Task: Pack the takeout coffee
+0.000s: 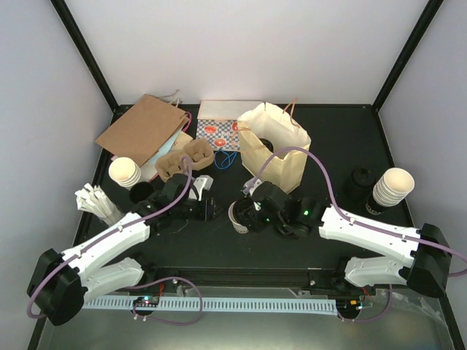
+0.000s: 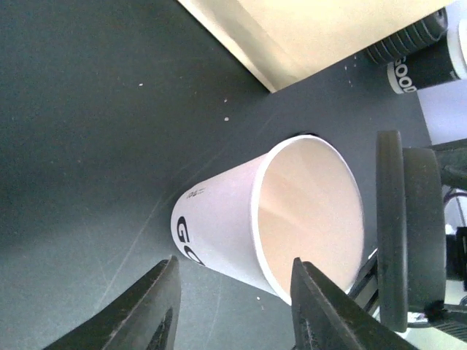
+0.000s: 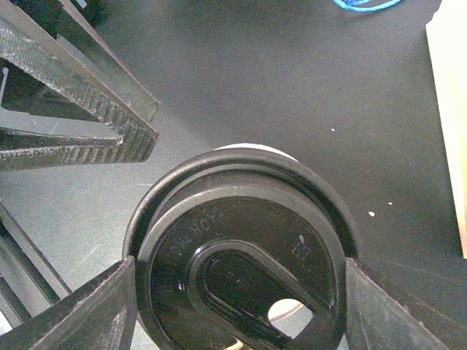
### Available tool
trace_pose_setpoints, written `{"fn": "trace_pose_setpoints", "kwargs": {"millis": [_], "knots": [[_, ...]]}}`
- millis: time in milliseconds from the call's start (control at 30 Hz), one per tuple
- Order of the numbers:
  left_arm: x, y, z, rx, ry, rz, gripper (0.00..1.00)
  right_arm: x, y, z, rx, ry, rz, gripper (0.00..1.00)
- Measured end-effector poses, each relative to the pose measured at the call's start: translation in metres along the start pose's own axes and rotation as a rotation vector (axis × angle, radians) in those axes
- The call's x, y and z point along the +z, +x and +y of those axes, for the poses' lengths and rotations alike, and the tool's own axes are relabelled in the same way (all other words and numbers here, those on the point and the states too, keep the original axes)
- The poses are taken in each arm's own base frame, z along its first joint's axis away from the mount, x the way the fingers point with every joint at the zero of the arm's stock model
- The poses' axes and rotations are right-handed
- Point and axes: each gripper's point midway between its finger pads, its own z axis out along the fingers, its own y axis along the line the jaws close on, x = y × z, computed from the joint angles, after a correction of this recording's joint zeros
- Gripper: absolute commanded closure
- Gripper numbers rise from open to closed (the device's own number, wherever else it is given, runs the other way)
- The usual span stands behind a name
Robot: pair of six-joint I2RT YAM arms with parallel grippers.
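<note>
A cream-white paper cup [image 2: 241,219] with no lid on it sits on the black table, its open mouth showing; in the top view [image 1: 235,216] it lies between the two grippers. My left gripper [image 2: 237,306] is open, its fingertips short of the cup with nothing between them. My right gripper [image 3: 237,310] is shut on a round black plastic lid [image 3: 241,255], gripped at its edges and held just over the cup, whose white rim [image 3: 248,148] peeks out behind it. The lid shows edge-on in the left wrist view [image 2: 408,233].
An upright cream paper bag [image 1: 273,149] stands behind the grippers. A brown bag [image 1: 142,127] lies flat at the back left by the cardboard cup carrier [image 1: 184,162]. Lidless cup stacks stand at left [image 1: 124,173] and right [image 1: 392,188], with stacked black lids [image 1: 360,184].
</note>
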Motion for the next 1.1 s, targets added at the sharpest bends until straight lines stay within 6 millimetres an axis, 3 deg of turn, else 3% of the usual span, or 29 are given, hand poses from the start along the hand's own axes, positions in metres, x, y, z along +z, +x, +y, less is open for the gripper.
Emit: {"fn": "trace_pose_setpoints", "kwargs": {"millis": [100, 133, 600, 1100], "knots": [[-0.003, -0.004, -0.001, 0.012, 0.005, -0.026, 0.06, -0.002, -0.003, 0.001, -0.001, -0.002, -0.003, 0.32], [-0.004, -0.004, 0.000, 0.007, 0.003, -0.035, 0.02, -0.002, -0.003, 0.001, -0.003, -0.003, -0.004, 0.33], [-0.020, -0.007, 0.011, 0.005, 0.001, -0.174, 0.01, -0.003, -0.005, 0.002, -0.017, -0.004, -0.003, 0.33], [0.011, 0.013, 0.022, -0.055, 0.015, -0.047, 0.18, 0.014, -0.004, 0.004, -0.032, 0.016, 0.047, 0.33]]}}
